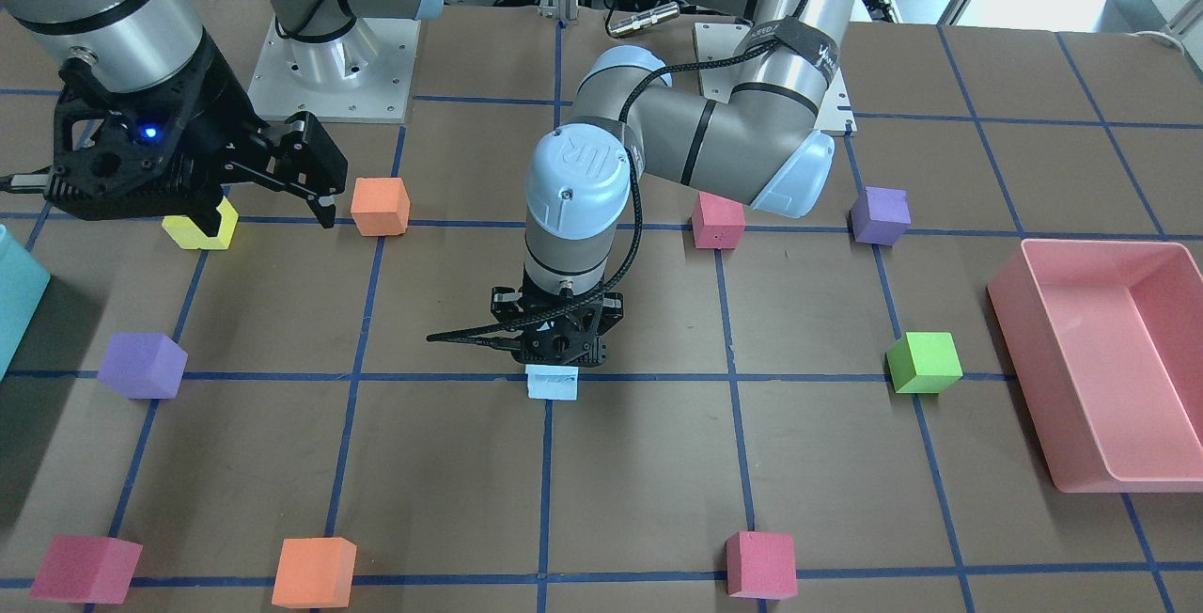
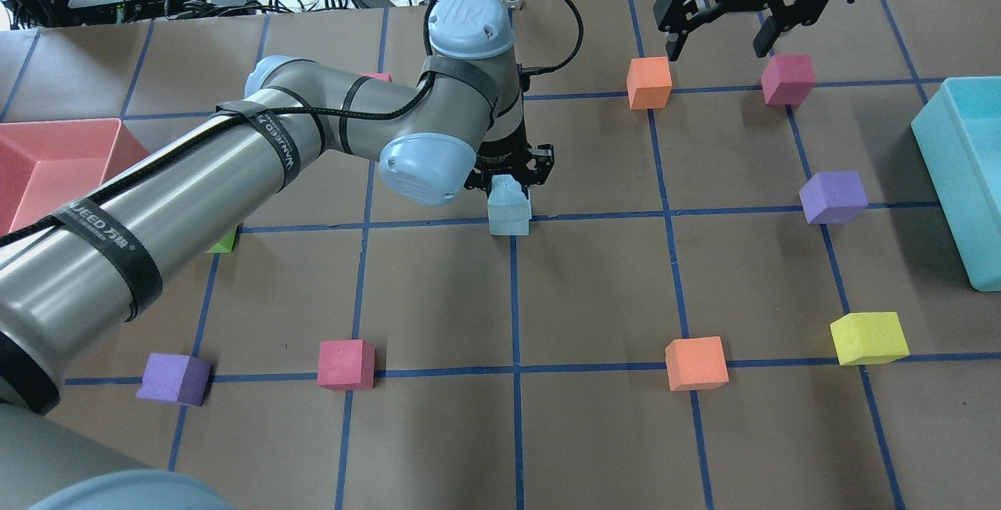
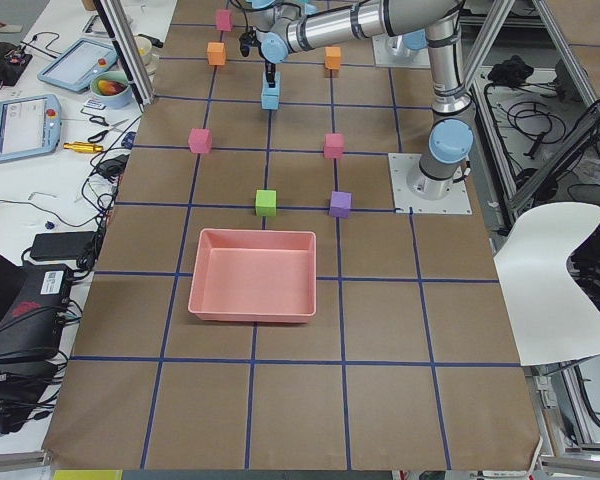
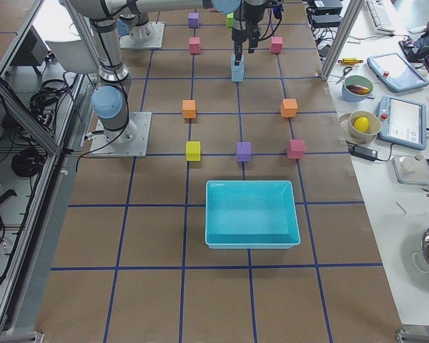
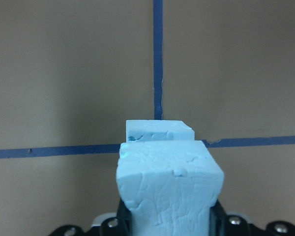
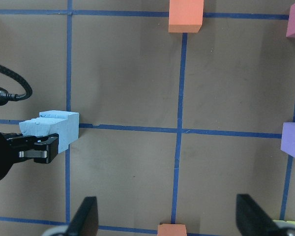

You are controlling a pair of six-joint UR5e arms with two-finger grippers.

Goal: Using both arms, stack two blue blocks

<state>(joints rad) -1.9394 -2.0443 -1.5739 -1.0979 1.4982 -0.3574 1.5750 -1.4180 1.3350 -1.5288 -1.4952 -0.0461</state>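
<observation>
While my left gripper (image 2: 509, 180) hangs over the middle of the brown paper-covered table (image 2: 594, 299), its black fingers (image 6: 37, 150) are clamped on two opposite sides of the upper pale sky-blue foam cube (image 5: 169, 184). That cube sits over the lower pale sky-blue foam cube (image 5: 160, 130), which rests on the table at a crossing of the blue tape lines (image 5: 158, 59). The two are not squared up: from my left wrist a strip of the lower cube's top shows past the far edge of the upper one, and from my right wrist the pair reads as a small step. I cannot tell whether their faces are touching or just apart.

My right gripper (image 2: 717, 42) is raised high over the right half of the table, well apart from the stack, with its fingers (image 6: 84, 216) spread wide and nothing between them. Far below it, in the right wrist view, lie an orange foam cube (image 6: 171, 229) at the near edge and a purple foam cube (image 6: 294, 140) off to the right.
</observation>
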